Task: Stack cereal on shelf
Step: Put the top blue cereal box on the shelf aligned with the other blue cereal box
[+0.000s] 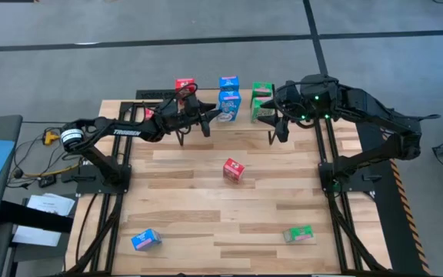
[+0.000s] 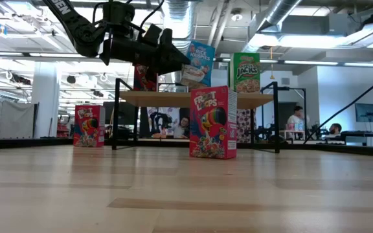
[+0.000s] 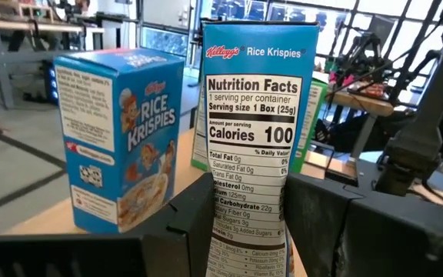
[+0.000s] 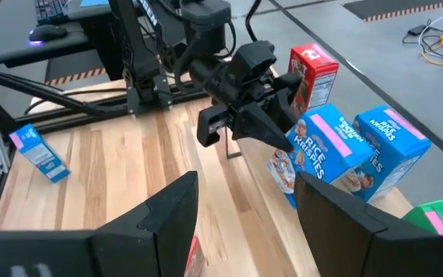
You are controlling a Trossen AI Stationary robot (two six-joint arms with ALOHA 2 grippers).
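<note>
High view: the left gripper (image 1: 212, 115), clamped shut on a blue cardboard Rice Krispies cereal box (image 1: 229, 106), holds it upright at the low light-wood shelf on black wire legs (image 2: 173, 98), apparently to seat it beside a second blue box (image 1: 228, 82). A red box (image 1: 184, 85) and a green box (image 1: 262, 91) already stand there. The right gripper (image 1: 277, 119) waits nearby, fingers apart and empty. Four boxes remain on the slatted wooden tabletop (image 1: 283, 169).

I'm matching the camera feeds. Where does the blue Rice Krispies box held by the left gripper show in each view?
High view: blue box, top centre.
Low view: tilted, above the shelf.
Left wrist view: centre, nutrition panel facing.
Right wrist view: right of centre.
Shared landmark: second blue box beside it.
</note>
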